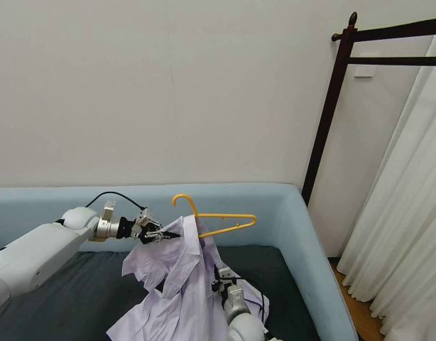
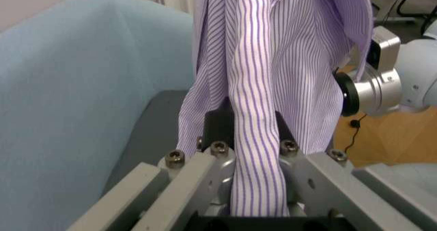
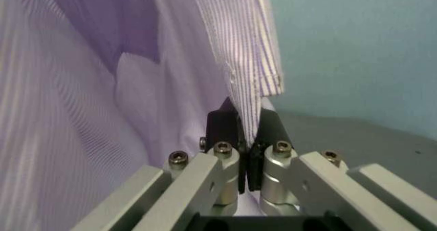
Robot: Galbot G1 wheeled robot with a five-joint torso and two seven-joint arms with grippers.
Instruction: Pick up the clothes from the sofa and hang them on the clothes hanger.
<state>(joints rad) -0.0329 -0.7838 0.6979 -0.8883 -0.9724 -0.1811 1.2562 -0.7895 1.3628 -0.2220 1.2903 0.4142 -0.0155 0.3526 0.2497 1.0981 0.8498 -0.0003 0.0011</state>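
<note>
A purple striped shirt [image 1: 177, 284] hangs on a yellow hanger [image 1: 218, 219] above the sofa's dark seat. From the left, my left gripper [image 1: 158, 234] is shut on the shirt's shoulder fabric [image 2: 256, 154], right beside the hanger's hook. Lower down, my right gripper [image 1: 221, 275] is shut on an edge of the same shirt [image 3: 242, 67], with the cloth pinched between its black pads [image 3: 222, 131]. The shirt's tail rests bunched on the seat.
The light blue sofa [image 1: 289, 213] has a dark seat cushion [image 1: 76, 298]. A dark wooden clothes rack [image 1: 331, 106] stands to the right against the wall, with white curtains [image 1: 410, 213] beyond it.
</note>
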